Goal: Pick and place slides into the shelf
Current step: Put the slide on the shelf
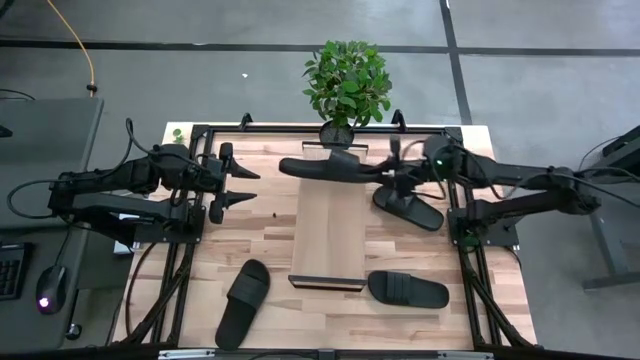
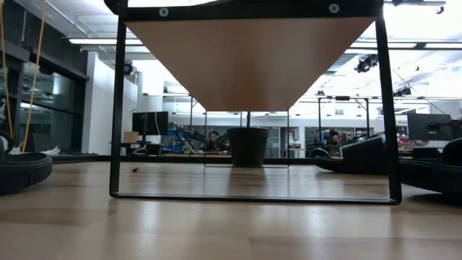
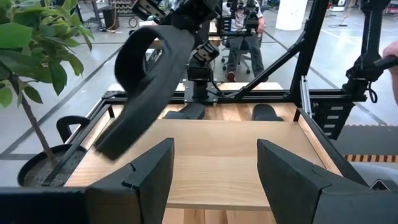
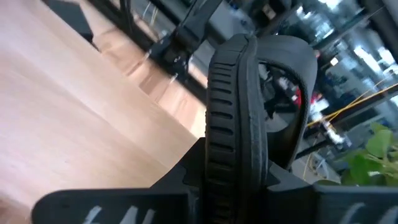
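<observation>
My right gripper [image 1: 392, 172] is shut on a black slide [image 1: 330, 167] over the far end of the light-wood shelf [image 1: 330, 235]. The slide also shows in the left wrist view [image 3: 146, 81]. My left gripper [image 1: 245, 185] is open and empty, left of the shelf's far end, pointing at it. A second slide [image 1: 408, 208] lies sole down on the table right of the shelf. Two more slides lie sole down near the front edge, one left [image 1: 243, 300] and one right [image 1: 408, 290] of the shelf. My right gripper pinches one end of the slide's sole [image 4: 239, 165] between its two fingers [image 4: 177, 183], one on each flat face. The fingers come level from the table's right and lie along the slide. The slide is turned on its side edge and slants down toward the table's left.
A potted plant [image 1: 345, 85] stands at the table's far edge, just behind the shelf. Black frame rails [image 1: 195, 200] run along both table sides. In the low view the shelf's thin black legs [image 2: 115, 108] stand on the table, with open room under the board.
</observation>
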### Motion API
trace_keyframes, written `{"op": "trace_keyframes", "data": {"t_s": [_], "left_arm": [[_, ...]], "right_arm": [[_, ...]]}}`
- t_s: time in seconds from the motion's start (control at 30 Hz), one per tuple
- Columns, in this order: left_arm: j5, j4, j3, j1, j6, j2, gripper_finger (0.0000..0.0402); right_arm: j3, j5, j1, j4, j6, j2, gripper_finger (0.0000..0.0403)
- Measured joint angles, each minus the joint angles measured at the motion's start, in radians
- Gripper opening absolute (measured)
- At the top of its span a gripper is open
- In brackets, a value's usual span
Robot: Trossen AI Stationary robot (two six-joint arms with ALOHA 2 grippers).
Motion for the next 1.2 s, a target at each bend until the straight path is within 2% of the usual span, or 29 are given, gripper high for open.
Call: {"op": "trace_keyframes", "data": {"t_s": [0.2, 0.33, 0.77, 1.2], "left_arm": [[0.0, 0.0, 0.0, 0.0, 0.0, 0.0, 0.0211], [-0.007, 0.001, 0.0, 0.0, 0.0, 0.0, 0.0211], [-0.007, 0.002, 0.0, 0.0, -0.003, 0.0, 0.0211], [-0.007, 0.001, 0.0, 0.0, -0.004, 0.0, 0.0211]], "right_arm": [[-0.223, -0.035, 0.0, 0.312, -0.084, -0.124, 0.0039], [-0.309, -0.049, -0.007, 0.392, -0.181, -0.13, 0.0039], [-0.325, -0.1, -0.136, 0.414, -0.191, -0.062, 0.0039], [-0.323, -0.224, -0.271, 0.529, -0.161, 0.07, 0.0039]]}}
